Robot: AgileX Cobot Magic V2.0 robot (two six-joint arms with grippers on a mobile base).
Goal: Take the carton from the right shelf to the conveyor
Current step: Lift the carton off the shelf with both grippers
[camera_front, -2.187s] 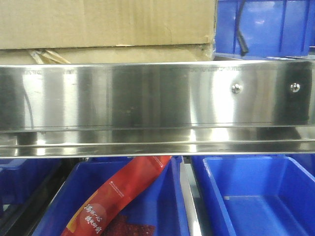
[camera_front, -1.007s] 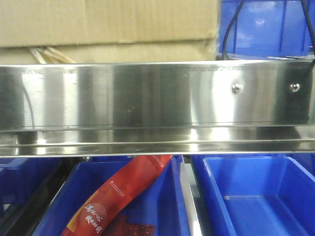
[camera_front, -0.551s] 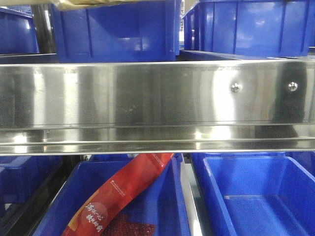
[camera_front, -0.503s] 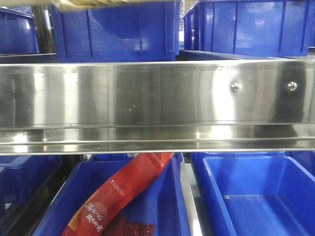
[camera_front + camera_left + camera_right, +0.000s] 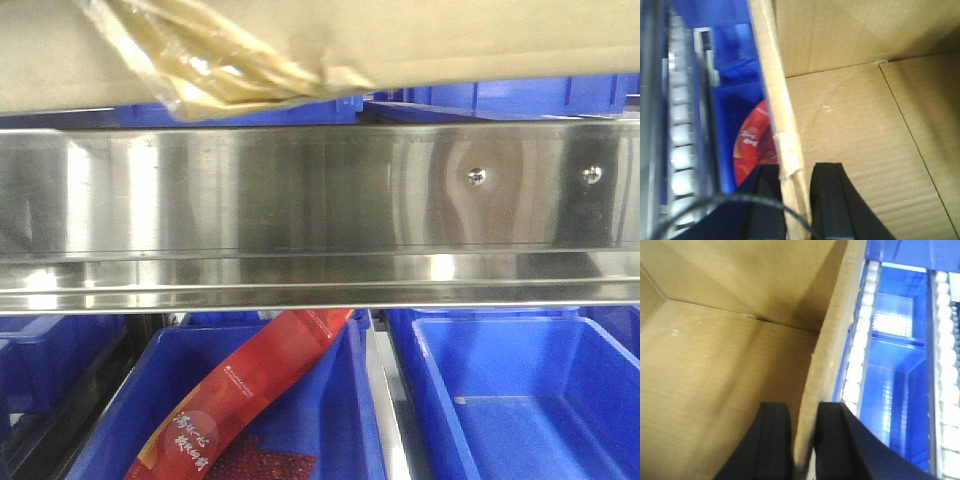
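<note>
Above the right shelf (image 5: 300, 200), jaws clamp the carton (image 5: 450, 40).

Three cameras, one scene: a front view close against a steel shelf (image 5: 300, 200), two wrist views over an open carton (image 5: 450, 40).
The front camera faces the shelf's rail level and very near, the carton crossing its top edge. Each wrist camera looks steeply down past its own gripper — left gripper (image 5: 797, 167), right gripper (image 5: 804, 406) — astride opposite carton walls; both see the box floor.
</note>
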